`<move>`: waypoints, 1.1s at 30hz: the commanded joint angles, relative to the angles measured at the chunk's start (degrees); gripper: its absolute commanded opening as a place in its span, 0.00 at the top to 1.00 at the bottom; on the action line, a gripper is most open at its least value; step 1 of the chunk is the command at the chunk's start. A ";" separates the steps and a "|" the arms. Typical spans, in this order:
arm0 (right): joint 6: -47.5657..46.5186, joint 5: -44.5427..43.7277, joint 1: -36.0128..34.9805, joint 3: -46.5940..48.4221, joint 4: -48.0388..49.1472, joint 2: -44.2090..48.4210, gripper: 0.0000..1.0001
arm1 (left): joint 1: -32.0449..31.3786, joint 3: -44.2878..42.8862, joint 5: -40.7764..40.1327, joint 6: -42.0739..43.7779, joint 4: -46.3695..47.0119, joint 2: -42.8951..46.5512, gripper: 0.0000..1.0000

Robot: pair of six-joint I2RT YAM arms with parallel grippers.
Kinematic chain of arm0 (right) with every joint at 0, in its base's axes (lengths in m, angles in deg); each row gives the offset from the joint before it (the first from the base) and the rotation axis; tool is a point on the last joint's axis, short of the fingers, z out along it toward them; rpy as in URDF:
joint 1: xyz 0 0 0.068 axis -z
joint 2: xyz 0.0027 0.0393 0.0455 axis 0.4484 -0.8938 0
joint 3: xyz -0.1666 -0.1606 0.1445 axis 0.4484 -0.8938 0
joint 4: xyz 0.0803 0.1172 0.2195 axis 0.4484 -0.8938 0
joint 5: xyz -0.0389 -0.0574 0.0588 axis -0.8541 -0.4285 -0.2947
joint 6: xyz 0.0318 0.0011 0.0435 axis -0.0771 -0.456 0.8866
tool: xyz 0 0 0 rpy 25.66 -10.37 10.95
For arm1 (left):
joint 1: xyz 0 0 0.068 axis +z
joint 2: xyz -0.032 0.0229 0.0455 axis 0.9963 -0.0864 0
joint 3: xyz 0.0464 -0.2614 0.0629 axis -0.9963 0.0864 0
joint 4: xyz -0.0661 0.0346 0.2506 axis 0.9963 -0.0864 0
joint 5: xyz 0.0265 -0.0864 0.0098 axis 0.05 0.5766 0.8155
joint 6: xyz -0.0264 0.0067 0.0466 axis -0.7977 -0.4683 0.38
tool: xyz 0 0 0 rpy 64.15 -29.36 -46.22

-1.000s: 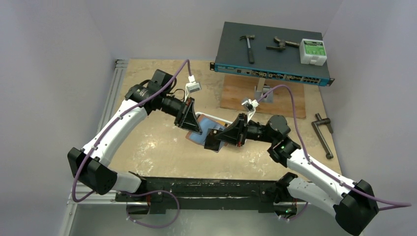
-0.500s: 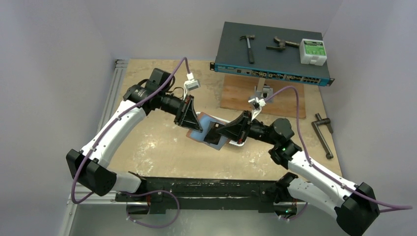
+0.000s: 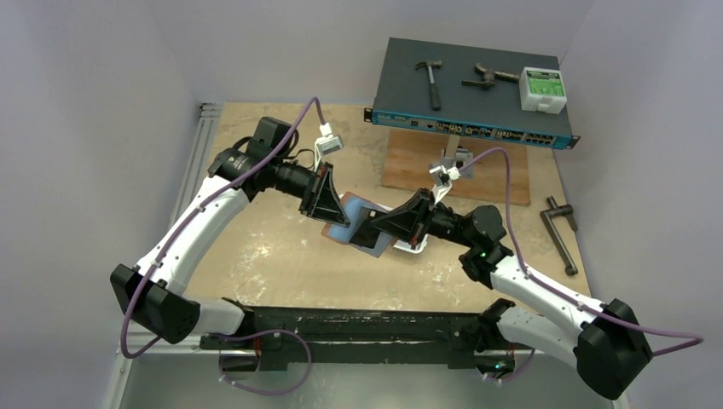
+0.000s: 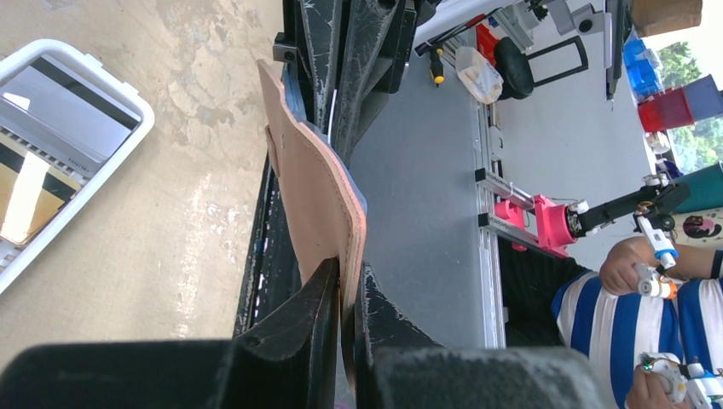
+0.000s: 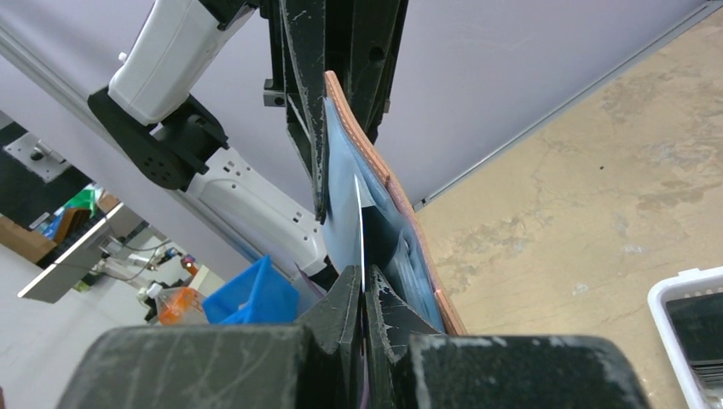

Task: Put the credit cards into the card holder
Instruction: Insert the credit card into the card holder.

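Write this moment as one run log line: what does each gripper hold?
left gripper: shut on card holder, lifted | right gripper: shut on credit card, edge toward holder | insertion: not finished

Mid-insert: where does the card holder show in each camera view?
Top external: card holder at picture centre, clamped in the left gripper.
Left wrist: card holder stands centre, tan leather rising from the fingers.
Right wrist: card holder centre, brown edge, blue lining.
Shared landmark: white tray, in all three.

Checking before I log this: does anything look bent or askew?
Only the card holder: pinched by the left hand in the air, its leather bows into a curve instead of staying flat.
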 commanded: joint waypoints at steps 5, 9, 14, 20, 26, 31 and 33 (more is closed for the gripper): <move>-0.51 0.82 0.09 1.61 1.47 2.78 1.00 | -0.87 -1.63 -0.93 5.57 -3.21 0.76 1.00; -1.21 0.15 0.12 2.22 -0.10 3.74 1.00 | -0.91 -1.63 -1.65 5.31 -2.68 1.21 1.00; -1.65 -1.74 0.08 3.35 -0.29 3.13 1.00 | -1.02 -1.08 -1.02 2.74 -0.50 1.84 1.00; -2.97 -4.23 0.07 4.82 -1.44 2.76 1.00 | -2.38 1.50 -0.52 -2.34 4.46 3.89 1.00; -4.04 -6.22 0.11 5.12 -1.46 3.76 1.00 | -3.84 5.55 -0.10 -8.80 10.92 5.22 1.00; -3.89 -6.76 0.09 4.97 -0.48 3.96 1.00 | -3.93 7.64 1.16 -13.04 15.72 5.50 1.00; -3.48 -7.08 0.12 4.71 0.34 3.87 1.00 | -4.01 8.56 0.93 -15.13 18.35 5.88 1.00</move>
